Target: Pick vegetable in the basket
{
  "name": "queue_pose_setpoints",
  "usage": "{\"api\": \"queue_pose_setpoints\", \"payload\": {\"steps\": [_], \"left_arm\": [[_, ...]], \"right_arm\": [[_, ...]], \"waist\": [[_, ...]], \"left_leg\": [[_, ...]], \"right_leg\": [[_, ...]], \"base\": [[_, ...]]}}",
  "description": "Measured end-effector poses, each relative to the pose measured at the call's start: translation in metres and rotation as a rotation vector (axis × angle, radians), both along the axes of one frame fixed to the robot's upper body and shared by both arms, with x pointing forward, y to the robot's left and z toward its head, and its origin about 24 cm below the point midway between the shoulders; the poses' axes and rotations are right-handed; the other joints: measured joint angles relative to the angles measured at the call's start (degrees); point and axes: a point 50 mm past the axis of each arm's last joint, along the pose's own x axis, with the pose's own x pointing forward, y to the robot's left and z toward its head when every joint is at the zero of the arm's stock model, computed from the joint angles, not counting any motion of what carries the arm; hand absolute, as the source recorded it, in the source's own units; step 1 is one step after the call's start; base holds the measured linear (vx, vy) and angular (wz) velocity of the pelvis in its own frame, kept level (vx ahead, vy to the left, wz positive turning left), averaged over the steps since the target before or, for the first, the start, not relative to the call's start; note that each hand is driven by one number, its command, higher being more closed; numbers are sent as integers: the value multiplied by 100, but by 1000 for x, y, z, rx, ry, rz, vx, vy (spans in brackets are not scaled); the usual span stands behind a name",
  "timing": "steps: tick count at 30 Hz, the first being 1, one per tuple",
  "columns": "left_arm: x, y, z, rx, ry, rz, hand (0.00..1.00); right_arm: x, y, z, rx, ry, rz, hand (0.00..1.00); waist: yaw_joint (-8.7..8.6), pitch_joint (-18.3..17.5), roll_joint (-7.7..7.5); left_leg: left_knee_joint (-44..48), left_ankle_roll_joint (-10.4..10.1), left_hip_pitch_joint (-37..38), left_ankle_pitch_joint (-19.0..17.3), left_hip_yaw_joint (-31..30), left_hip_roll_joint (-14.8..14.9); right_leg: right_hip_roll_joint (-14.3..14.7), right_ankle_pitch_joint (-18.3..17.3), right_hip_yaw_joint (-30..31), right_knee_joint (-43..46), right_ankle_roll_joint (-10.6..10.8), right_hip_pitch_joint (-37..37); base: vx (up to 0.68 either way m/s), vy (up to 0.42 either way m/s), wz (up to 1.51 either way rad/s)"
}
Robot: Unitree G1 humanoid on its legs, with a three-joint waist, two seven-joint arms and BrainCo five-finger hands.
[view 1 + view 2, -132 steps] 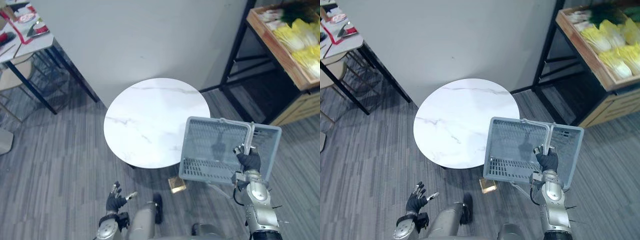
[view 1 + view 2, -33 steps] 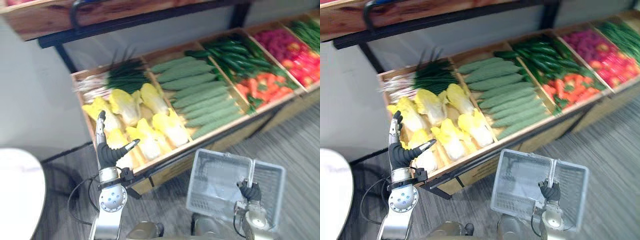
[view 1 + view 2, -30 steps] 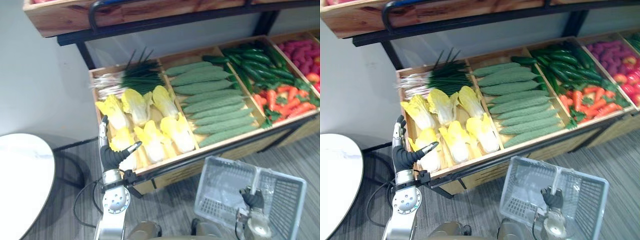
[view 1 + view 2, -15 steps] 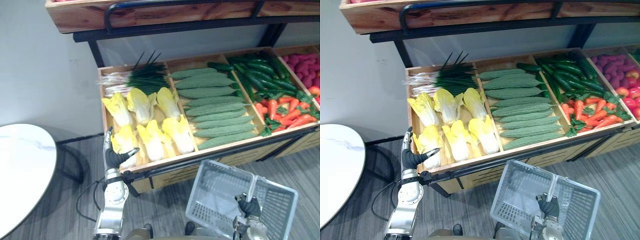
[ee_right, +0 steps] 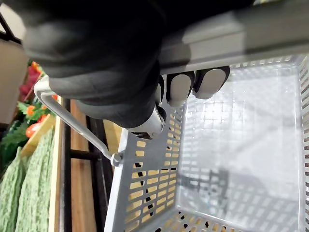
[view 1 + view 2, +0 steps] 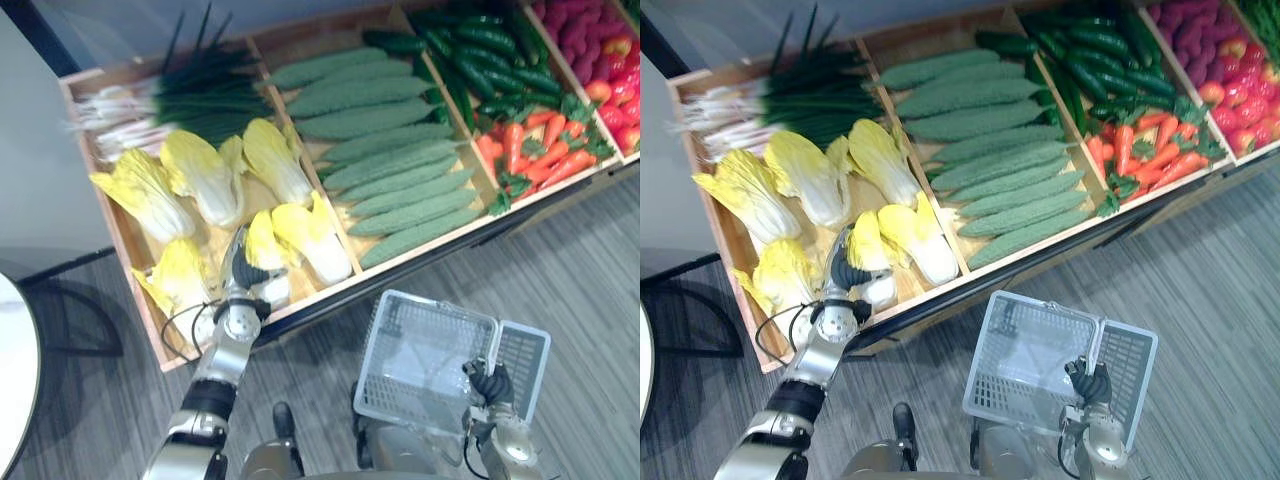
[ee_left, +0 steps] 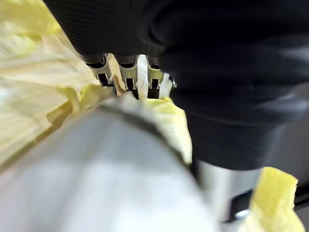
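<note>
Left robot hand (image 6: 243,272) on a cabbage, right robot hand (image 6: 491,383) carrying an empty basket (image 6: 372,362)

Reaching into the leftmost compartment of the wooden display tray (image 6: 118,240), the left robot hand lies on a yellow cabbage (image 6: 264,238) in the front row. Its own wrist view shows it pressed among pale yellow leaves. Whether it has closed on the cabbage cannot be told.

Another cabbage (image 6: 180,278) sits just to the left of this hand, and one more (image 6: 318,242) lies just to its right, against the divider. Three further cabbages (image 6: 200,178) lie in a row beyond the hand. Past them, at the back of the same compartment, is a bundle of spring onions (image 6: 170,95).

Right of the left robot hand, across the divider, the second compartment is stacked with pale green ridged gourds (image 6: 385,150) lying crosswise. The third compartment holds dark green cucumbers (image 6: 480,45) at the back and carrots (image 6: 540,160) with leafy tops at the front. The farthest compartment, at the upper right, holds purple and red produce (image 6: 600,50); what kind it is cannot be made out.

Nearer the robot and well to the right of the left robot hand, the right robot hand is curled tight around the handle (image 5: 241,34) of the grey plastic basket. The basket hangs in front of the tray's front edge, above the grey striped floor (image 6: 590,260). Its slotted walls and mesh bottom are bare, and there is no vegetable inside. All the produce is in the tray.
</note>
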Motion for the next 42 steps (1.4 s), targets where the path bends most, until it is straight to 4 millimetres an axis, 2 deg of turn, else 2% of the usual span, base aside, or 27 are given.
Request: {"api": "queue_pose_setpoints", "payload": {"steps": [4, 8, 14, 17, 19, 21, 25, 27, 29, 31, 34, 39, 40, 41, 42], "left_arm": [[16, 4, 11, 65, -17, 15, 100], [26, 7, 23, 50, -42, 34, 100], [23, 13, 22, -32, -50, 65, 100], [9, 16, 21, -66, -79, 77, 100], [-7, 22, 15, -96, -83, 95, 100], [-32, 26, 6, -138, -92, 116, 100], [-59, 16, 5, -232, -123, 103, 100], [-72, 9, 13, -290, -170, 90, 100], [-82, 3, 26, -328, -240, 67, 100], [-95, -4, 51, -341, -366, 16, 100], [-110, -13, 80, -364, -523, -59, 100], [-117, -31, 86, -437, -555, -149, 100], [-117, -32, 87, -440, -564, -157, 100], [-116, -33, 89, -441, -576, -167, 100], [-115, -33, 91, -438, -585, -176, 100]], "right_arm": [[7, 1, 4, 7, -26, 4, 100], [16, 4, 10, 17, -65, 13, 100], [16, 2, 13, 47, -99, -31, 100], [15, 1, 13, 48, -97, -41, 100], [15, 0, 13, 46, -97, -50, 100], [15, -3, 14, 38, -101, -72, 100], [14, -10, 15, 11, -99, -97, 100], [12, -11, 14, 4, -92, -101, 100], [8, -17, 15, -3, -89, -128, 100], [3, -19, 16, -9, -91, -140, 100], [0, -16, 21, -15, -109, -133, 100], [7, -9, 36, -11, -180, -121, 100], [13, -7, 39, -11, -198, -108, 100], [21, -4, 44, -13, -223, -95, 100], [28, -1, 48, -9, -241, -80, 100]], "waist": [[31, 122, -6], [50, 262, -44], [43, 372, -38], [19, 393, -2], [46, 392, 1], [85, 390, 6], [150, 381, 23], [191, 357, 69], [207, 280, 214], [221, 164, 410], [234, 37, 586], [223, -146, 566], [218, -190, 547], [228, -202, 557], [228, -208, 549]], "left_leg": [[2, -20, -45, 58, -3, -14], [1, 32, -131, 94, -2, -11], [-72, 49, -102, 166, -29, -45], [-225, 54, 56, 246, -136, -68], [-240, 52, 150, 245, -182, -73], [-293, 51, 313, 244, -208, -92], [-308, 49, 578, 243, -243, -118], [-312, 46, 711, 225, -213, -132], [-312, 73, 835, 125, -163, -108], [-296, 87, 1046, -38, -60, -66], [-21, 108, 1155, -275, 214, -45], [353, 63, 1252, -625, 1118, 84], [431, 49, 1220, -699, 1420, 154], [473, 26, 1215, -727, 1781, 257], [530, 32, 1205, -753, 2037, 339]], "right_leg": [[-19, 33, 29, 21, -6, -62], [-15, 120, 54, 26, 0, -163], [-23, 193, 96, 10, 31, -165], [-32, 205, -5, -124, 49, 33], [-34, 208, -40, -241, 53, 194], [-47, 212, -79, -409, 60, 429], [-70, 212, -43, -492, 60, 725], [-82, 212, 54, -494, 61, 820], [-54, 212, 101, -490, 62, 910], [-4, 181, 219, -457, 107, 1045], [21, 114, 508, -275, 201, 1056], [273, 193, 1342, -196, 239, 777], [244, 132, 1145, -318, 145, 683], [132, 51, 488, -369, -22, 583], [-30, 70, -293, -348, -65, 509]], "base": [[-26, -5, -1], [-105, -16, -2], [-69, -12, -1], [49, -1, 15], [105, 6, 10], [103, 4, 9], [76, 11, 2], [30, 27, -20], [4, 22, -21], [-22, 33, -29], [-97, 26, -46], [-124, -2, -103], [-110, -13, -144], [-84, -23, -157], [-25, -23, -135]]}}
